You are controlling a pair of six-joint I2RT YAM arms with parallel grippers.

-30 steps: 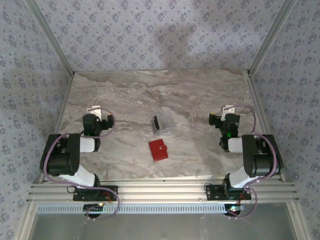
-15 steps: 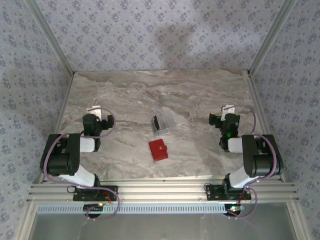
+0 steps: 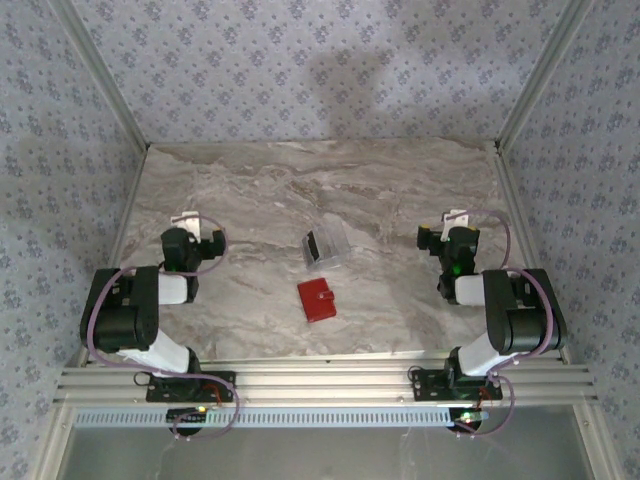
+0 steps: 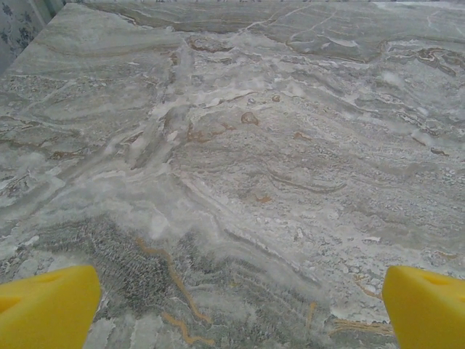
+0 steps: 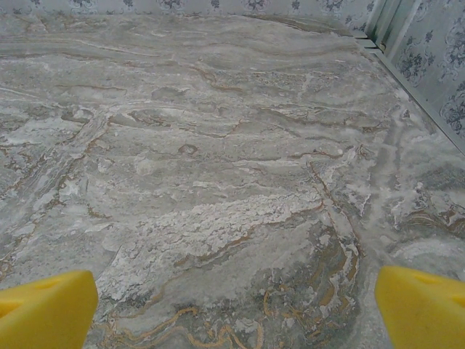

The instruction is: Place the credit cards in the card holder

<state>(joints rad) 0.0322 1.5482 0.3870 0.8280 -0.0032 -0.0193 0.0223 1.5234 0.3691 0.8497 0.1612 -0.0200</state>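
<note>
Both arms' claws wide open above the marbled table (image 3: 390,300).

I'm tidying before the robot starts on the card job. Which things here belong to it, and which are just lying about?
Part of the job:
- red wallet
- dark card
- clear plastic box, which holds the card

Apparently just lying about:
- nothing

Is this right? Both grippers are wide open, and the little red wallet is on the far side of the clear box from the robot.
Not quite. The red wallet is on the robot's side of the clear box, nearer the arms' bases; the top external view shows this. Both grippers are wide open, as you said.
</note>
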